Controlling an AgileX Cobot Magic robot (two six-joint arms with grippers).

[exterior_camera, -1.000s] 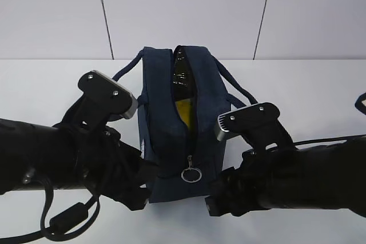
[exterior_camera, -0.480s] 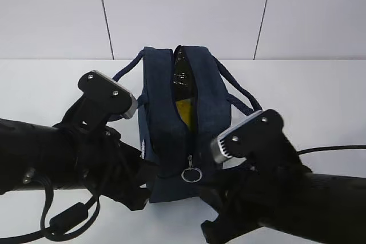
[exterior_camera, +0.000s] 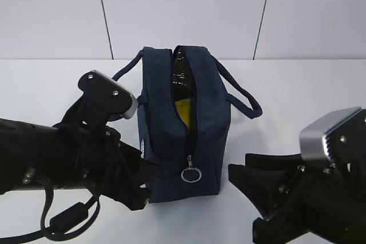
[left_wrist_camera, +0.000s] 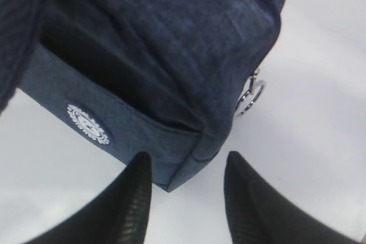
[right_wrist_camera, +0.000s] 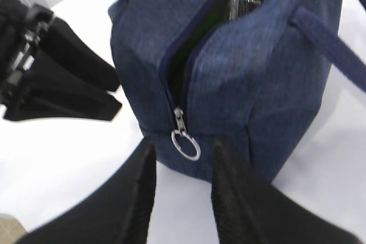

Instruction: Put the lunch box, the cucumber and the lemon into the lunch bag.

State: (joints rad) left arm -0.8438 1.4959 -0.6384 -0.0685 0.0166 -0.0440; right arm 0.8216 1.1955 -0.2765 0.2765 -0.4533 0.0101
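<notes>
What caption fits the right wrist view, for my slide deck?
Open right gripper faces the ring pull of the partly unzipped navy lunch bag.

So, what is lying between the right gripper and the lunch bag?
Nothing: in the exterior view only bare white table separates the right gripper from the lunch bag.

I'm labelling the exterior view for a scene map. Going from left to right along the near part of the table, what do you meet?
Left gripper → lunch bag, with its zipper ring pull on the near end → right gripper.
</notes>
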